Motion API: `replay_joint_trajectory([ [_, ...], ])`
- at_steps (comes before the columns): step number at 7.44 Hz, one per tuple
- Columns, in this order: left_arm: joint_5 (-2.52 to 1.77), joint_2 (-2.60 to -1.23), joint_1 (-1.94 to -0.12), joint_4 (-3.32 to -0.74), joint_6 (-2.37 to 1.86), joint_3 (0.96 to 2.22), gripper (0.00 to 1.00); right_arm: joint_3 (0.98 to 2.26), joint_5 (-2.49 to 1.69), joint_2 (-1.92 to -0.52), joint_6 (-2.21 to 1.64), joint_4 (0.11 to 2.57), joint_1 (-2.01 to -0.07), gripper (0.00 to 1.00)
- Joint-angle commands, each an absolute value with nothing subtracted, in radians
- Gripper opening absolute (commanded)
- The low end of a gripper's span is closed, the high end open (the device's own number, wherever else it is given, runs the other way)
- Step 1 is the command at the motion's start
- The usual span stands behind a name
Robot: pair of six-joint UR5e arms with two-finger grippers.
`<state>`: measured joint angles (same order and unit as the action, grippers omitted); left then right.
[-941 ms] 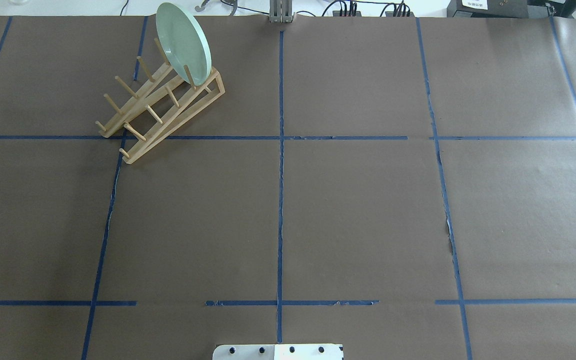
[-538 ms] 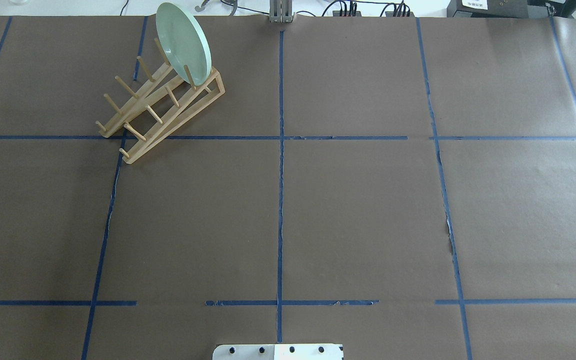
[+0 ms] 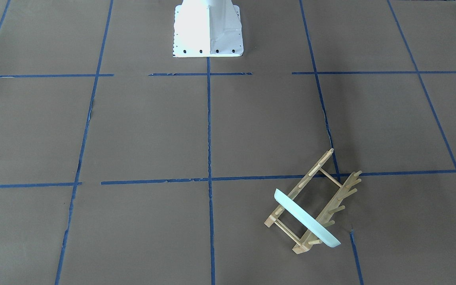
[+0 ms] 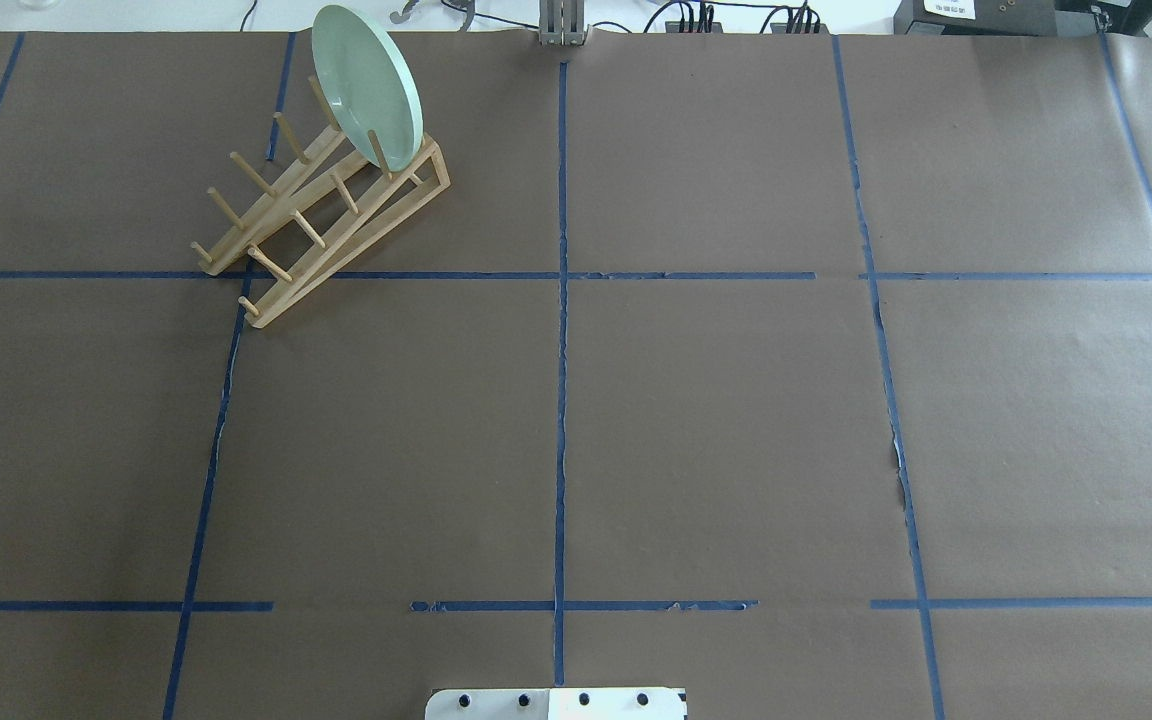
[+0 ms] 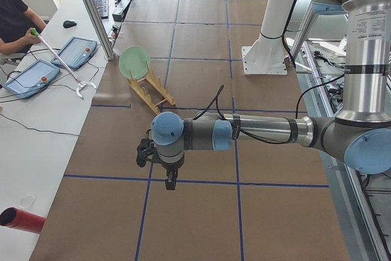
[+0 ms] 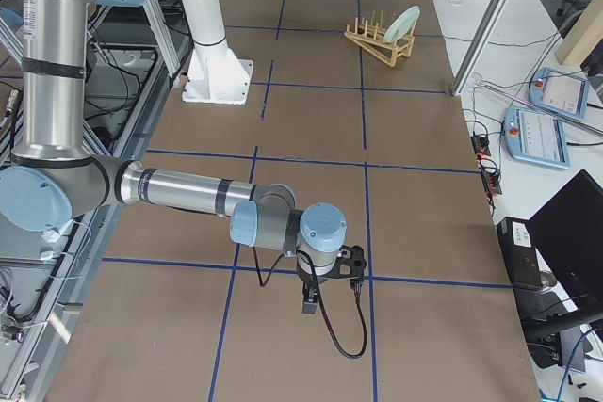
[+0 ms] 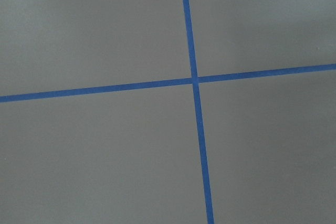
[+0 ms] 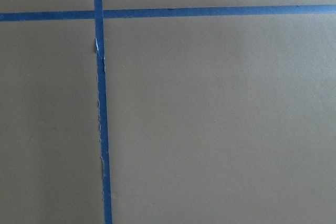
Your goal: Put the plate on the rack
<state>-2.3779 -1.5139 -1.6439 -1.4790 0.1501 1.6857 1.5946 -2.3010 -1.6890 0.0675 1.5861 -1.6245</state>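
Your brown-papered table, gridded with blue tape, carries the work on its far side, to the robot's left. The left arm and the right arm each reach out level over their own end of the table, well apart from it. The rack lies diagonally, its long axis running from the robot's left toward the table's far middle. The plate stands on edge in the end slot farthest from the robot. It sits crosswise to the rails, one broad face turned back along the pegs. It is round, pale mint and low-rimmed. You cannot tell whether the left gripper or the right gripper is spread or closed; both point down at the paper.
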Motion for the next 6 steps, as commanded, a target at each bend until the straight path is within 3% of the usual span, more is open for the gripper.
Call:
replay_joint_trajectory([
  [1, -2.379, -1.509, -1.643, -1.451, 0.316, 1.686, 1.0, 1.595, -2.301, -1.689, 0.067, 1.586, -1.624, 1.0],
  [6, -2.387, -1.52, -1.641, -1.454, 0.314, 1.677, 1.0, 1.594, -2.301, -1.689, 0.067, 1.586, -1.624, 1.0],
])
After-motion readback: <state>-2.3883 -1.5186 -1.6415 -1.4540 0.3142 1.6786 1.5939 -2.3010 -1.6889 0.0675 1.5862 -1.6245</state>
